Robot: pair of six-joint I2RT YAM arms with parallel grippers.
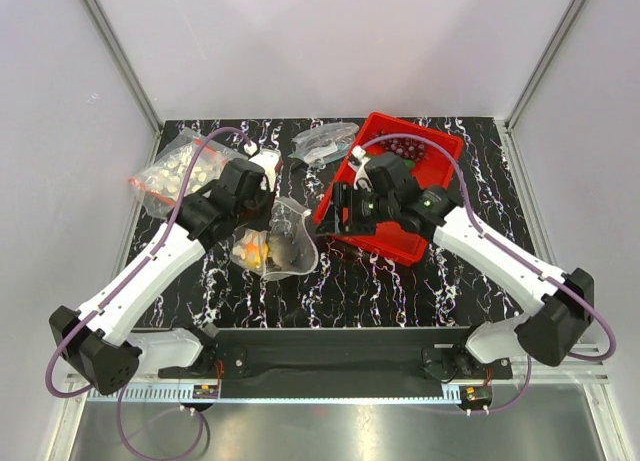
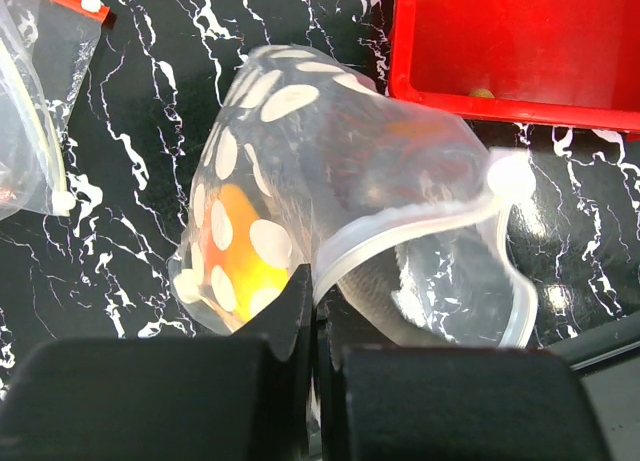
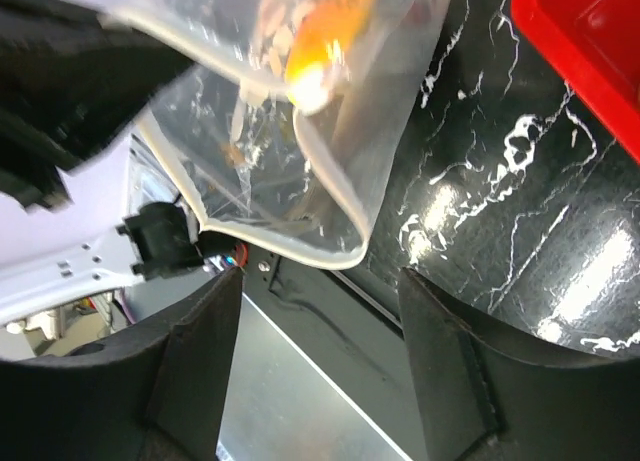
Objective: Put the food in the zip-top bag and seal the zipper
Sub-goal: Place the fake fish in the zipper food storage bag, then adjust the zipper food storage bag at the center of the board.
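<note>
My left gripper (image 1: 262, 219) (image 2: 316, 303) is shut on the pale rim of the clear white-dotted zip-top bag (image 1: 291, 243) (image 2: 330, 131) and holds its mouth open above the table. The orange-yellow fruit (image 1: 254, 251) (image 2: 245, 261) (image 3: 325, 41) lies inside, beside a greyish shape (image 2: 385, 281) that may be the fish. No red zipper strip shows on this bag. My right gripper (image 1: 345, 211) (image 3: 320, 381) is open and empty, over the red tray's left edge, just right of the bag's mouth. The dark red grape bunch (image 1: 405, 147) lies in the tray. The cucumber is partly visible.
The red tray (image 1: 398, 249) (image 2: 520, 41) (image 3: 590, 31) stands right of the bag. A second clear bag with a red strip and white pieces (image 1: 175, 176) (image 2: 40, 101) lies at the far left. A small undotted clear bag (image 1: 325, 141) lies at the back centre.
</note>
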